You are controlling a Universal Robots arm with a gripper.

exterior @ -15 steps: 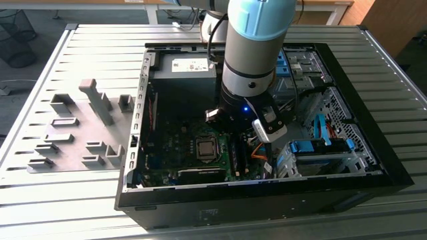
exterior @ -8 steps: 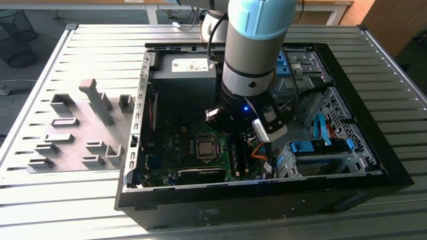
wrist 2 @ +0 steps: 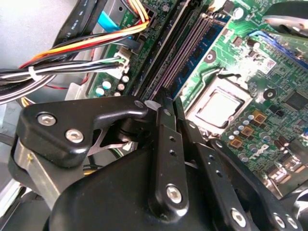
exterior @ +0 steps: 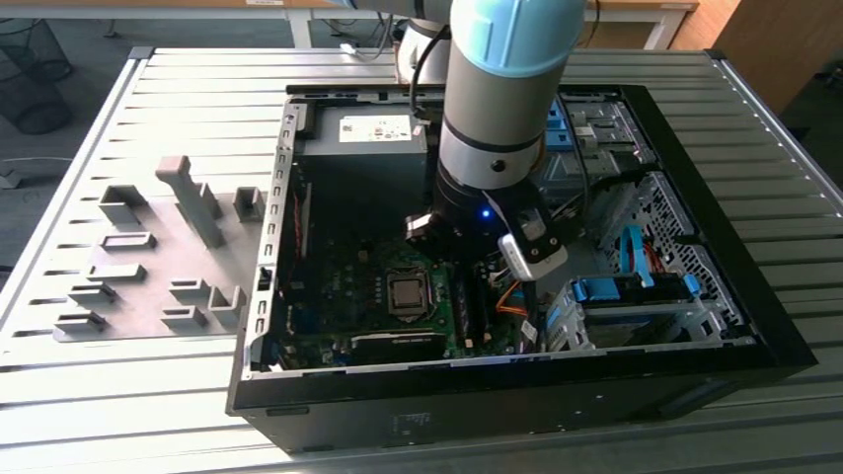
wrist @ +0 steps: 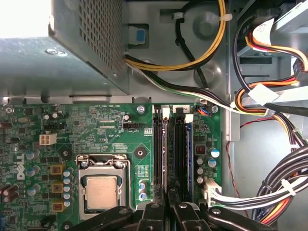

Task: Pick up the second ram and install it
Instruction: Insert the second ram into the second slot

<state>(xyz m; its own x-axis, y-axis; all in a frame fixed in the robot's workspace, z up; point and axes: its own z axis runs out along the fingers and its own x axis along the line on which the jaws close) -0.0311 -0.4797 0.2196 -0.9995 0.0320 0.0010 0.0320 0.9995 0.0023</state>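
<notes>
Now gripper (wrist 2: 166, 103) pressing down at memory slots (wrist: 168, 149), lower centre of first wrist view; fingers (wrist 2: 168, 144) clenching thin edge, apparently second ram (wrist: 188, 154). Seating step underway; needing straight push.

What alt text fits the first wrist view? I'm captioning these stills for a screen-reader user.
The gripper hangs over the motherboard's memory slots, its black fingers close together above a blue memory stick standing in one slot. A bare processor sits in its socket beside the slots, with a grey metal power supply box and bundled cables beyond.
</notes>
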